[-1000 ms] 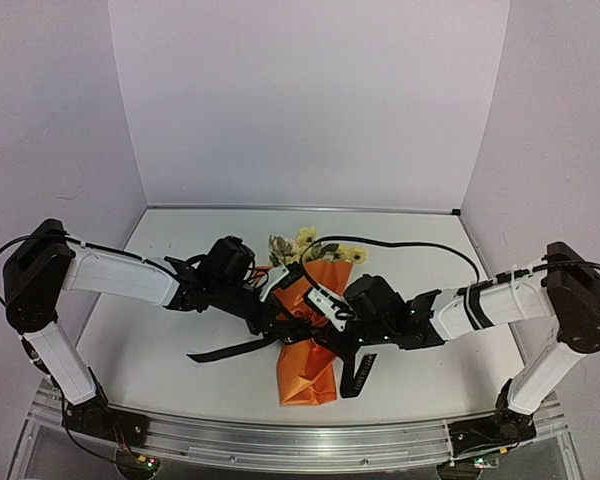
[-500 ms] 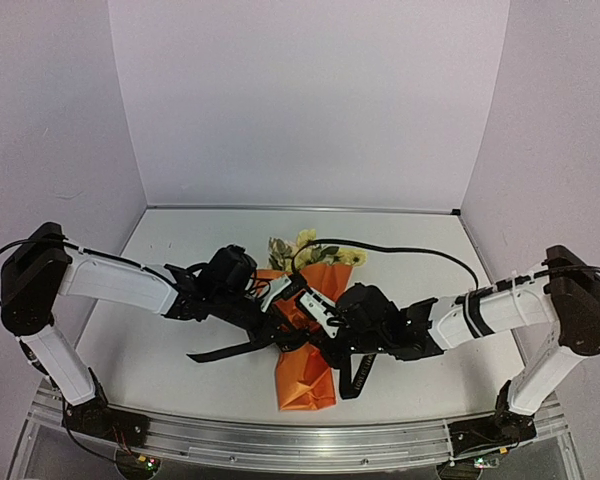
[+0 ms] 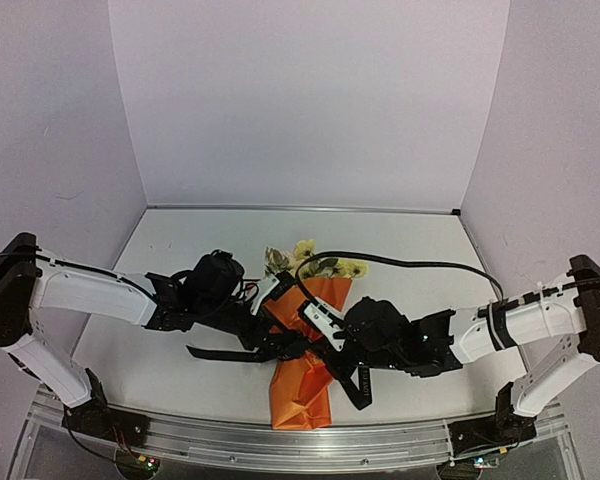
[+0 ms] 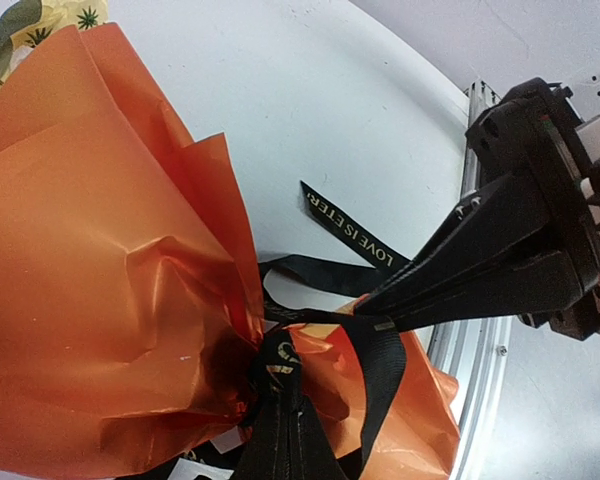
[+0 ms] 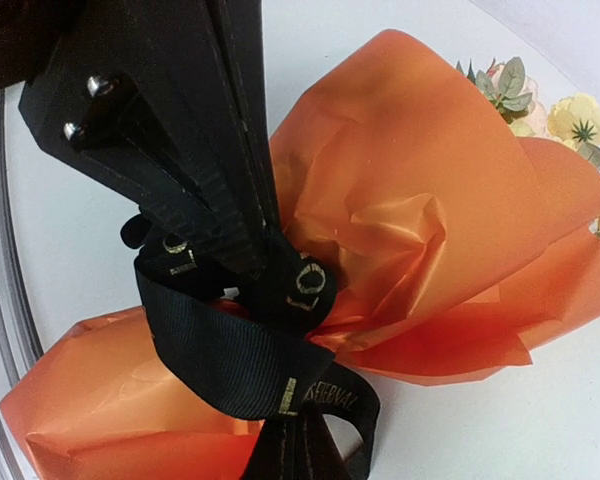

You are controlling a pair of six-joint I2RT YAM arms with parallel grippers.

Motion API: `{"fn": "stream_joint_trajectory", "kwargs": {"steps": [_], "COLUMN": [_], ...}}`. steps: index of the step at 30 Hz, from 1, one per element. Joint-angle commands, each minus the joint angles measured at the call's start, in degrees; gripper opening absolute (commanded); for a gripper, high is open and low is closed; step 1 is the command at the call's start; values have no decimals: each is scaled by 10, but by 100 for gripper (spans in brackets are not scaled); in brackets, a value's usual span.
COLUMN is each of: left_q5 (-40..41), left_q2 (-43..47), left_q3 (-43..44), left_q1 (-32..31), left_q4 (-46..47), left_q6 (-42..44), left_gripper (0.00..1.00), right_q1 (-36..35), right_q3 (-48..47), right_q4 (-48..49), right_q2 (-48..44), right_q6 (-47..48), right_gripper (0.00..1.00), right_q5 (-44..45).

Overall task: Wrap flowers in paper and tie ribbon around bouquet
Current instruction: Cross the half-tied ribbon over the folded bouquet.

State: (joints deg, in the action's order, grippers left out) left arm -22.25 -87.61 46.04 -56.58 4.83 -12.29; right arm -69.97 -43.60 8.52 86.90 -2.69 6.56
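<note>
- Worktop (image 3: 180, 250), pale. A metal rail (image 3: 280, 438) runs along its near edge, with both arm bases there.
- Bouquet (image 3: 302, 388) lies flat at centre. Its narrow end points near and almost reaches the rail; its wide end points far.
- Ribbon (image 5: 230, 370), black with light lettering, is cinched round the bouquet's waist. One tail lies flat to the left on the worktop and another trails near-right. A short lettered end shows in the left wrist view.
- Left claw (image 5: 270, 265) comes in from the left. Fingers are together, clamped on the ribbon at the waist knot.
- Right claw (image 4: 375, 318) comes in from the right. Fingers are together, tips pinching a ribbon loop just beside the knot. The two claws nearly touch.
- Paper (image 5: 400, 200), orange, is crumpled tight at the waist and flares open beyond it.
- Flowers (image 3: 305, 255), pale yellow with green leaves, show at the far wide end.
- A black cable (image 3: 420, 263) arcs over the worktop on the far right.
</note>
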Motion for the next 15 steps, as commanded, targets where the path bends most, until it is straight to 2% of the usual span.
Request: {"fn": "stream_joint_trajectory", "kwargs": {"steps": [1, 8, 15], "left_q5": [19, 17, -2], "left_q2": [4, 12, 13], "left_q3": [10, 3, -4], "left_q1": [1, 2, 2], "left_q4": [22, 23, 28], "left_q6": [0, 8, 17], "left_gripper": [0, 0, 0], "right_q1": [-9, -10, -9], "right_q3": [-42, -69, -69], "right_q4": [-3, 4, 71], "right_q2": [10, 36, 73], "right_q6": [-29, -86, -99], "right_gripper": [0, 0, 0], "right_q5": [-23, -78, -52]}}
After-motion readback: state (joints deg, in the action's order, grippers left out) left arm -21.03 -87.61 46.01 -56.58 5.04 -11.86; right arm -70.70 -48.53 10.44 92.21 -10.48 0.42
